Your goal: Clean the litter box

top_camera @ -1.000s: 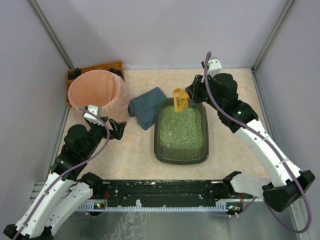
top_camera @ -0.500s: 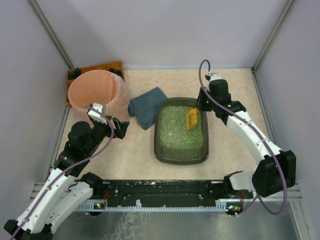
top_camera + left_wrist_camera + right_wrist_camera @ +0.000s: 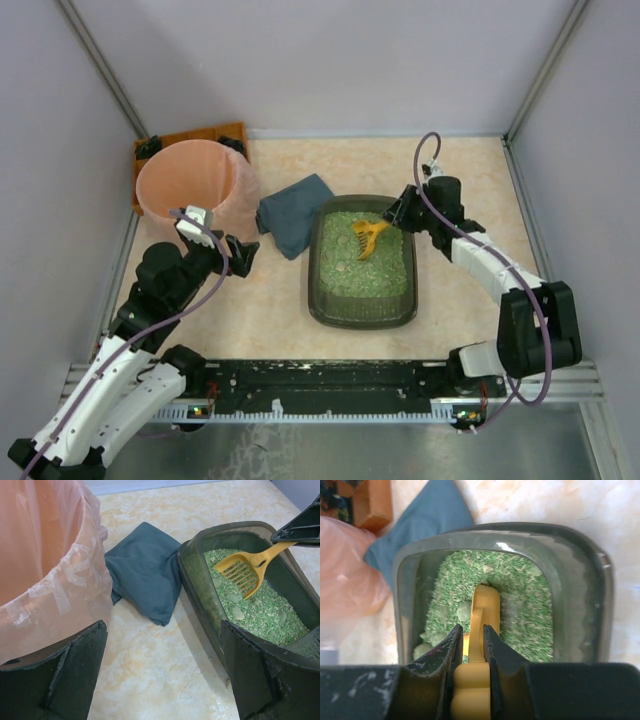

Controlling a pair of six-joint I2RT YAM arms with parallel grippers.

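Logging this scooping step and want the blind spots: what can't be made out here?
- Orange tray: top view, the pink bucket hides most of it.
- Litter box near end: left wrist view, a finger of the left gripper covers it.
- Scoop head: right wrist view, its own handle and the right gripper block it.

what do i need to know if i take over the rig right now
Right gripper: shut on the yellow scoop, its head down in the litter box at the far end.
Left gripper: open, empty, near the pink bucket.
Done: scoop in hand, no clumps lifted yet; several lie in the box.
Left: likely scoop the clumps and tip them into the bucket.
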